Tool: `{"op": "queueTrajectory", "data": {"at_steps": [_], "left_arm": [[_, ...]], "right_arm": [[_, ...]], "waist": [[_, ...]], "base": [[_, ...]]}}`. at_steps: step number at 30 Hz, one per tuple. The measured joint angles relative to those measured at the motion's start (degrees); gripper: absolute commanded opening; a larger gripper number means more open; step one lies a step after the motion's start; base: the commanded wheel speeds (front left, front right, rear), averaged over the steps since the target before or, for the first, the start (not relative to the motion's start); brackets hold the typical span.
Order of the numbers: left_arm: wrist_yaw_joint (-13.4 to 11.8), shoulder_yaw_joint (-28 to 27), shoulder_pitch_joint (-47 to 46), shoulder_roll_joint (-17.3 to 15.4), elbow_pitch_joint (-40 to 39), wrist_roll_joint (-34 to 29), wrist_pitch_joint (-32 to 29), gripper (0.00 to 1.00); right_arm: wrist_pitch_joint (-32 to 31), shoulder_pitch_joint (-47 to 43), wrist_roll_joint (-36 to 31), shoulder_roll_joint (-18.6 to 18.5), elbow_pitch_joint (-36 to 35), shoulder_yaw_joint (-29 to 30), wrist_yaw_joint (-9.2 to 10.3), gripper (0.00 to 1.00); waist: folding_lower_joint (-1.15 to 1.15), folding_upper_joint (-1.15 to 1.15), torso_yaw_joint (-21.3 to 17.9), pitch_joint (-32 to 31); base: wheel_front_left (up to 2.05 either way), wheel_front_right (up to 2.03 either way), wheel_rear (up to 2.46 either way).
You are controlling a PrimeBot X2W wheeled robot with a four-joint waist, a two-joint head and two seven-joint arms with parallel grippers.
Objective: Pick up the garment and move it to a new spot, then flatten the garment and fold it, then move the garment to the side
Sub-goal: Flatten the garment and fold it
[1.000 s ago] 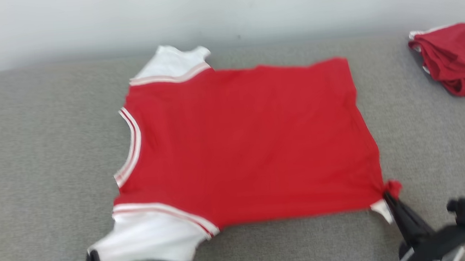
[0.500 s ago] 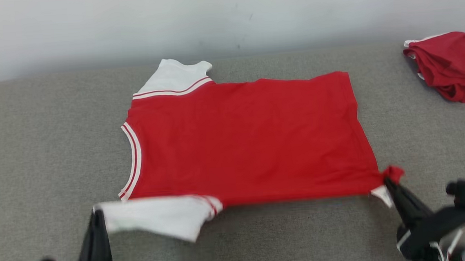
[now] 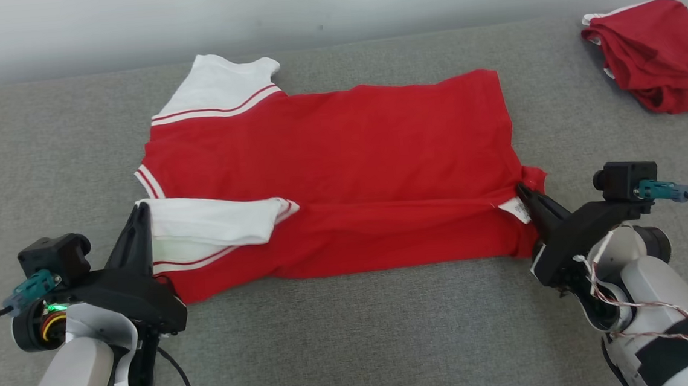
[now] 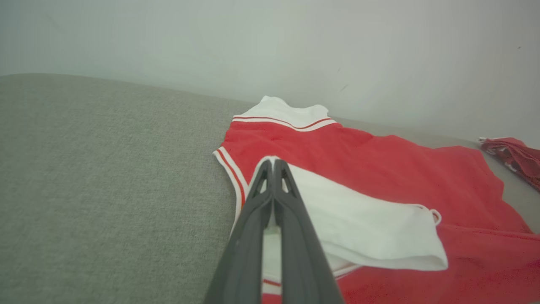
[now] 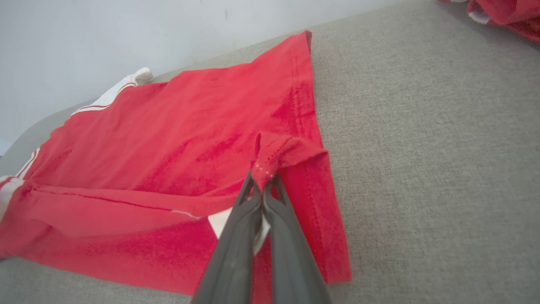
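Note:
The garment point(image 3: 341, 151) is a red shirt with white, red-striped sleeves, spread on the grey cushion with its near edge lifted and rolled back over the body. My left gripper point(image 3: 139, 208) is shut on the near white sleeve point(image 4: 363, 228), which lies doubled over the red cloth. At the hem end my right gripper point(image 3: 522, 189) is shut on the near red corner point(image 5: 270, 158), beside a white label. In the left wrist view the left gripper point(image 4: 273, 162) pinches white cloth; in the right wrist view the right gripper point(image 5: 262, 179) pinches bunched red cloth.
A second red garment point(image 3: 661, 56) lies crumpled at the far right of the grey cushion point(image 3: 44, 147), close to its edge. A pale wall point(image 3: 126, 20) runs along the back. Bare cushion stretches to the left and along the front.
Both grippers have carried the shirt's near edge away from me, over the body, so the near sleeve and hem corner now lie folded onto the red cloth. The camera has tilted too.

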State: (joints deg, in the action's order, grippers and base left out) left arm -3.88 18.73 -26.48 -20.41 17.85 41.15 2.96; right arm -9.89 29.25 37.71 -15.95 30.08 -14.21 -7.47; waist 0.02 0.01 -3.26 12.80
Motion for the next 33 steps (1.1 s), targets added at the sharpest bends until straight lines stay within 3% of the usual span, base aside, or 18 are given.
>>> {"op": "queueTrajectory", "data": {"at_steps": [4,5,6,7,8,9,16,21,30,33], "left_arm": [[1.89,1.09,-2.63,0.44,7.28,-0.74,1.51,0.0],[1.97,1.09,-3.16,0.69,8.78,-0.73,1.86,0.0],[2.31,1.2,-3.55,0.99,10.27,-0.75,2.16,0.0],[2.4,1.59,-3.89,1.22,11.43,-1.07,2.75,0.21],[2.48,1.87,-4.13,1.32,12.32,-1.9,3.6,0.65],[2.83,1.93,-4.25,1.42,13.05,-2.13,4.42,1.0],[2.34,0.91,-1.4,2.11,11.67,-2.4,10.15,1.0],[0.56,1.36,4.4,2.58,8.66,-2.5,10.55,1.0],[-2.2,3.11,6.53,1.77,10.28,-5.28,10.05,1.0],[-1.85,3.41,6.45,2.26,11.78,-5.1,9.81,1.0]], "right_arm": [[2.83,3.1,0.26,0.79,4.99,-1.97,0.0,0.0],[3.36,3.61,0.67,0.97,6.21,-2.45,0.0,0.28],[4.35,3.83,1.0,1.05,6.89,-2.99,0.0,0.28],[5.24,4.03,1.29,1.09,7.62,-3.45,0.0,1.0],[6.27,4.18,1.72,1.07,8.18,-3.89,0.0,1.0],[7.46,4.33,2.2,1.02,8.4,-4.34,0.0,1.0],[15.49,1.83,2.65,-2.66,6.48,-7.99,0.0,1.0],[16.33,-1.75,0.84,-4.63,4.8,-9.11,0.0,1.0],[17.05,-2.37,-3.46,-3.58,7.7,-7.89,0.0,1.0],[16.96,-2.2,-4.05,-2.38,9.43,-7.8,0.0,1.0]], "waist": [[0.0,0.0,-0.77,0.75],[0.0,0.0,-0.86,0.81],[0.0,0.0,-0.87,0.77],[0.0,0.0,-0.82,0.69],[0.0,0.0,-0.74,0.53],[0.0,0.0,-0.64,0.33],[-0.02,0.0,0.02,-1.8],[-0.02,0.0,-0.1,-2.09],[-0.02,0.0,-0.75,0.32],[-0.01,0.0,-0.9,0.85]], "base": [[0.0,0.0,0.0],[0.0,0.0,0.0],[0.0,0.0,0.0],[0.0,0.0,0.0],[0.0,0.0,0.0],[0.0,0.0,0.0],[0.0,0.0,0.0],[0.0,0.0,0.0],[0.0,0.0,0.0],[0.0,0.0,0.0]]}}
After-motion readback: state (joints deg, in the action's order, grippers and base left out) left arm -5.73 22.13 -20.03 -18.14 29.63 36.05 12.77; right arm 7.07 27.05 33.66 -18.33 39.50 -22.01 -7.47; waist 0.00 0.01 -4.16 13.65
